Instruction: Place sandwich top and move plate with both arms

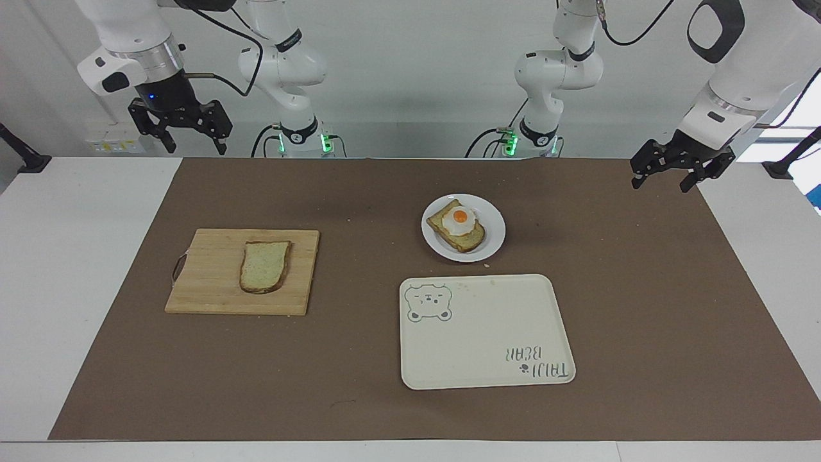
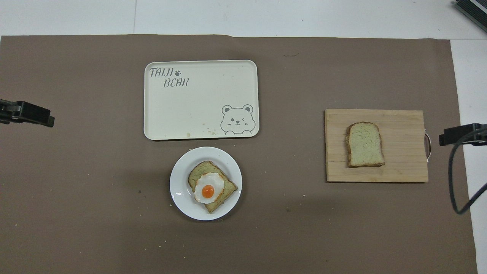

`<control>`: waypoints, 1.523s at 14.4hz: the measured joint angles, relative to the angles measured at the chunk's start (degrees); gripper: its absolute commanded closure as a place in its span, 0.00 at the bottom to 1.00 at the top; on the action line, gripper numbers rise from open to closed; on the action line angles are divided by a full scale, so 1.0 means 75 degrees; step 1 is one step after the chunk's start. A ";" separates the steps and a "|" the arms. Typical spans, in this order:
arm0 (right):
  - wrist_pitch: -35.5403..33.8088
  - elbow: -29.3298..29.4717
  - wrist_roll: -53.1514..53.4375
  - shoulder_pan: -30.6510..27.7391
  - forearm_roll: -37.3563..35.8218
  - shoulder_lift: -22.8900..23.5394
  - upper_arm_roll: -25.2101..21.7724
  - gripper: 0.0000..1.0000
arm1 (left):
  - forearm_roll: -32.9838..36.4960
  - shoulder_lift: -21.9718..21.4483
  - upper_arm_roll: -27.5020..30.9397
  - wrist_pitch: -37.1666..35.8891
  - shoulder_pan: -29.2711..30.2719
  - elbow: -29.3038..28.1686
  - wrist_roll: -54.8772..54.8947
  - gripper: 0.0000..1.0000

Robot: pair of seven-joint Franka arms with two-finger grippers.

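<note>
Fingers on both arms stand spread wide and hold nothing. Taking the facing view from its left edge across: the right gripper (image 1: 190, 142) hangs in the air above the robots' edge of the desk (image 1: 77, 269), at the right arm's end. Below it on the brown mat (image 1: 359, 192) lies a wooden cutting board (image 1: 211, 282), and on the board rests the sandwich top (image 1: 263, 266), flat and untouched. Toward the middle sits the plate (image 1: 490, 240), carrying a bread slice (image 1: 470, 240) topped with a fried egg (image 1: 459, 219). Just beside the plate, farther from the robots, lies the cream bear tray (image 1: 481, 333). Last comes the left gripper (image 1: 660, 179), hovering over the mat's corner at the left arm's end.

By my reading no step has begun: the top is still on the board and the plate is not yet moved. The next move likely falls to the right arm, which has to come down over the board and close its fingers on the slice's crust edges, gently, since bread crushes easily.
</note>
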 measured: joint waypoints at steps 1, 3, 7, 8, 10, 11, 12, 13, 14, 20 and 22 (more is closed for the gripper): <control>0.0000 0.0000 0.0000 0.0000 0.0000 0.0000 0.0000 0.00 | 0.0000 0.0000 0.0000 0.0000 0.0000 0.0000 0.0000 0.00; -0.0002 0.0000 0.0000 -0.0004 0.0000 0.0000 -0.0012 0.00 | 0.0000 0.0000 0.0000 0.0000 0.0000 0.0000 0.0000 0.00; -0.0002 0.0000 0.0000 -0.0009 0.0000 0.0000 -0.0055 0.00 | 0.0000 0.0000 0.0000 0.0000 0.0000 0.0000 0.0000 0.00; -0.0002 0.0000 0.0000 -0.0009 0.0000 0.0000 -0.0055 0.00 | 0.0000 0.0000 0.0000 0.0000 0.0000 0.0000 0.0000 0.00; -0.0002 -0.0024 -0.0018 -0.0008 0.0000 -0.0001 -0.0055 0.00 | 0.0000 0.0000 0.0000 0.0000 0.0000 0.0000 0.0000 0.00; 0.0010 -0.0083 -0.0105 -0.0009 0.0000 0.0000 -0.0055 0.00 | 0.0000 0.0000 0.0000 0.0000 0.0000 0.0000 0.0000 0.00; 0.0107 -0.0201 -0.0249 -0.0013 0.0000 0.0001 -0.0056 0.00 | 0.0000 0.0000 0.0000 0.0000 0.0000 0.0000 0.0000 0.00; 0.0299 -0.0369 -0.0406 -0.0036 0.0000 0.0007 -0.0060 0.00 | 0.0000 0.0000 0.0000 0.0000 0.0000 0.0000 0.0000 0.00; 0.0490 -0.0565 -0.0601 -0.0093 0.0000 0.0017 -0.0061 0.00 | 0.0000 0.0000 0.0000 0.0000 0.0000 0.0000 0.0000 0.00; 0.2346 -0.1875 -0.1697 -0.0508 0.0361 0.0504 -0.0077 0.00 | 0.0000 0.0000 0.0000 0.0000 0.0000 0.0000 0.0000 0.00; 0.2957 -0.2005 -0.1718 -0.0539 0.0627 0.0991 -0.0077 0.00 | 0.0000 0.0000 0.0000 0.0000 0.0000 0.0000 0.0000 0.00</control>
